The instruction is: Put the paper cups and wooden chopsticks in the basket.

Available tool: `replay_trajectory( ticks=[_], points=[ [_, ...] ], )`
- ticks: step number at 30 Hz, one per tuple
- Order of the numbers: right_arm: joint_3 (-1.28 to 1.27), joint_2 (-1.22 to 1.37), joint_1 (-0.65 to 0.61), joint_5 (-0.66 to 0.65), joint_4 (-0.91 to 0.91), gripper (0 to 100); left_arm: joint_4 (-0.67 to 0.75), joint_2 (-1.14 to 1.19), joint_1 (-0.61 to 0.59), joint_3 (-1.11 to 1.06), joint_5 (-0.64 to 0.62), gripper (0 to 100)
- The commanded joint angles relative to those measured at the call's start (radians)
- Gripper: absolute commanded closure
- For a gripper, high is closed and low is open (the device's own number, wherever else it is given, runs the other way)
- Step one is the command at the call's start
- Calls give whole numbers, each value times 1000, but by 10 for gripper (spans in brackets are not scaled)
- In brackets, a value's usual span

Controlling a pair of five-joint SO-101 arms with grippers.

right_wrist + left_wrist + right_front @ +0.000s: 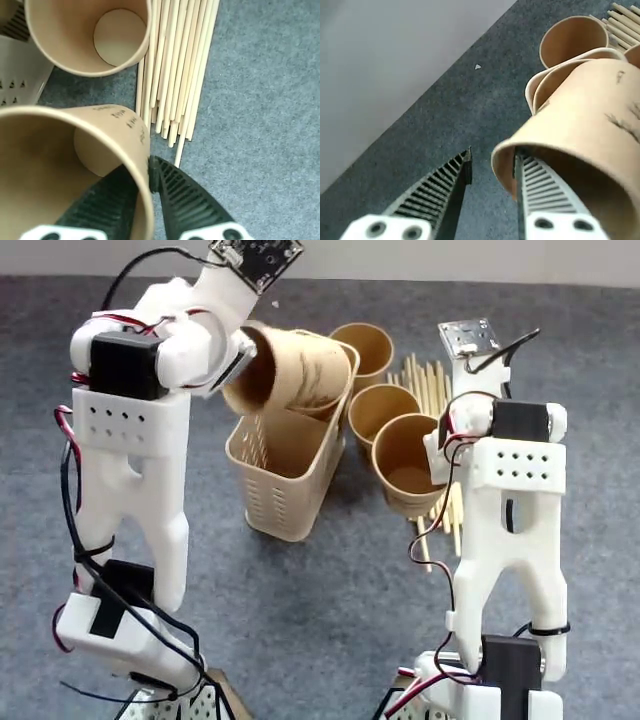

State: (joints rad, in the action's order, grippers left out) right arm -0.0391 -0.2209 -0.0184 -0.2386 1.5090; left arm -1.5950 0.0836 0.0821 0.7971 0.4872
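Cup [305,370] sideways, mouth toward left hand [492,157]

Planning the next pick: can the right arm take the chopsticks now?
Probably not yet. The right gripper is shut on the wall of a paper cup. The chopsticks lie uncovered close beside it, so once that cup is dropped the way looks free.

A grey, carpet-like table top [300,620] carries everything. A cream slotted basket [285,490] stands upright on it, under the left gripper [492,155]. Two paper cups stand upright beyond the right gripper [150,167], the nearer [380,408] close ahead, the farther [365,345] behind it. Wooden chopsticks [175,65] lie flat in a bundle just beside the nearer cup, ahead of that gripper's tips. Whether the paper cup [408,465] pinched there rests on the table is unclear.
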Motion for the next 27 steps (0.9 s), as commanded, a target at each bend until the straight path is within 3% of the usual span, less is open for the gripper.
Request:
replay_trajectory(
  ticks=[1,10,17,20,23,27],
  points=[
    [31,-28,-7,-2,4,993,48,-8,22,59,-11,832],
    [27,-28,-44,0,4,993,127,-1,53,-16,-11,830],
    [31,-28,-39,6,5,993,143,-12,10,-10,-17,832],
    [148,-53,-39,15,4,993,152,-4,-79,18,-103,832],
    [361,-90,-48,110,4,993,184,-2,-216,12,-262,832],
    [627,-73,-176,172,-5,993,152,-2,-404,-2,-511,832]
  ],
)
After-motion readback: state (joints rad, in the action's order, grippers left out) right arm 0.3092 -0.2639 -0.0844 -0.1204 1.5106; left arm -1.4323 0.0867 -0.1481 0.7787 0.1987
